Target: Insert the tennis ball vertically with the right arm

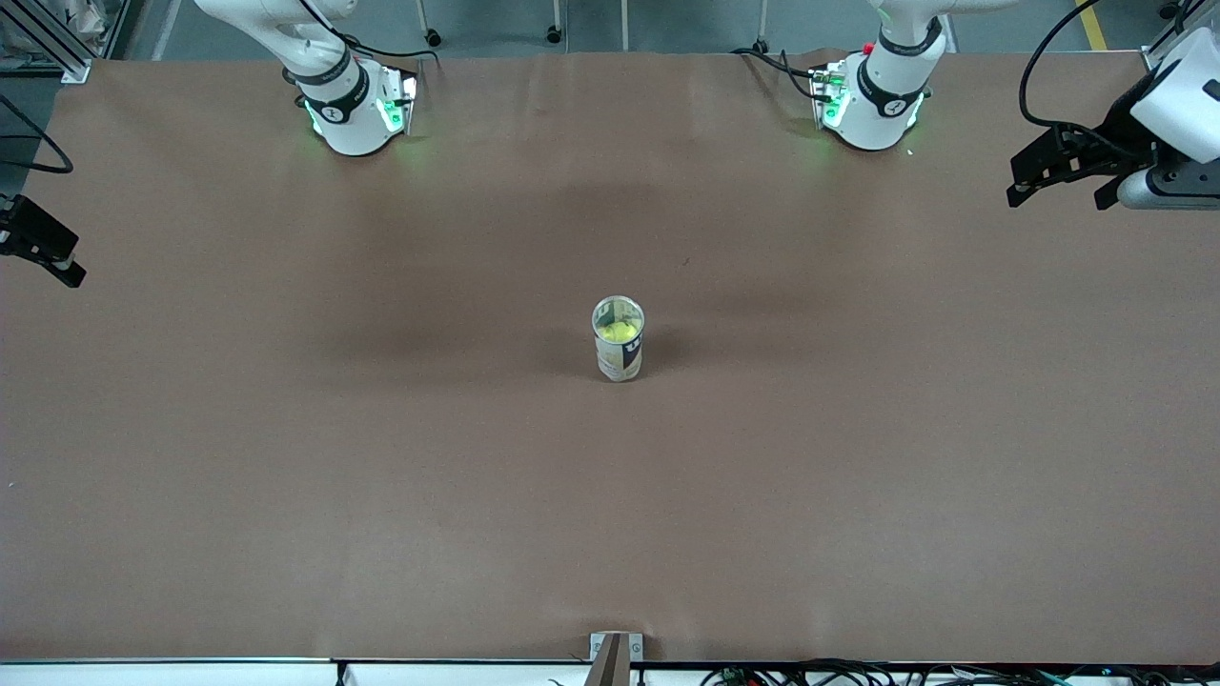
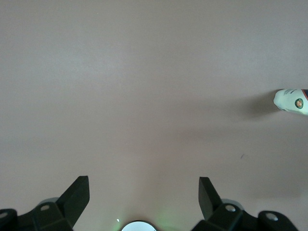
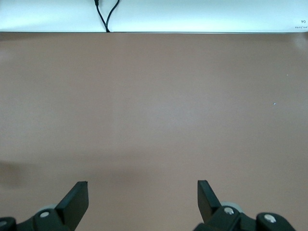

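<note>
Fuzzy yellow tennis ball [image 1: 621, 332] inside upright clear cylindrical can [image 1: 619, 354]; matte brown table [image 1: 381, 429].

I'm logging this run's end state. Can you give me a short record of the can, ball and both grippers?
can: upright at mid-table
tennis ball: inside can
left gripper: open, empty, over the left arm's end of the table
right gripper: open, empty, over the right arm's end of the table
task: ball already in can

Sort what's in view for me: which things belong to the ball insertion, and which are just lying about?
Job:
- tennis ball, already inside
- upright clear can, mid-table
- right pincer, open, empty, over its table end

Lying about:
- left pincer, open, waiting
- cables past the table edge
</note>
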Controlling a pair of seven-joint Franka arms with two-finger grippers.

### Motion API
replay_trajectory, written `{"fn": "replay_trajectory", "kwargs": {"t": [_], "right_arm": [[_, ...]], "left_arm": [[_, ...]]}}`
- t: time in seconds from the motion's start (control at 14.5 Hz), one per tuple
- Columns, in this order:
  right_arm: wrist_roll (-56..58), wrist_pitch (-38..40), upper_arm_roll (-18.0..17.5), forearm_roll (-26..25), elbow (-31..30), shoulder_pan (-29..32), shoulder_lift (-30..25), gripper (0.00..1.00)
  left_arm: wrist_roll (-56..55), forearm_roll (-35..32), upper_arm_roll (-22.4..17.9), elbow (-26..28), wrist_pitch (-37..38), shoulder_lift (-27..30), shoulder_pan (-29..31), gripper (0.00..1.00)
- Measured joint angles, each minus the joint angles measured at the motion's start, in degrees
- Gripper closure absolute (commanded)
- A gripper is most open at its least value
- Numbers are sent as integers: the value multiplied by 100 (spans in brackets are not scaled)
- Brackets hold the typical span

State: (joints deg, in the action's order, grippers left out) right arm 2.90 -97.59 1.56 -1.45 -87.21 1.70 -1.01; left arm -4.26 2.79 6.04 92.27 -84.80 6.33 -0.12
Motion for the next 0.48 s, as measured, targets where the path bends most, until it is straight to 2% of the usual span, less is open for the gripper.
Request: {"fn": "replay_trajectory", "kwargs": {"t": [0.48], "right_arm": [[0, 0, 0, 0, 0, 0, 0, 0]], "left_arm": [[-22, 0, -34, 1, 70, 182, 0, 0]]}}
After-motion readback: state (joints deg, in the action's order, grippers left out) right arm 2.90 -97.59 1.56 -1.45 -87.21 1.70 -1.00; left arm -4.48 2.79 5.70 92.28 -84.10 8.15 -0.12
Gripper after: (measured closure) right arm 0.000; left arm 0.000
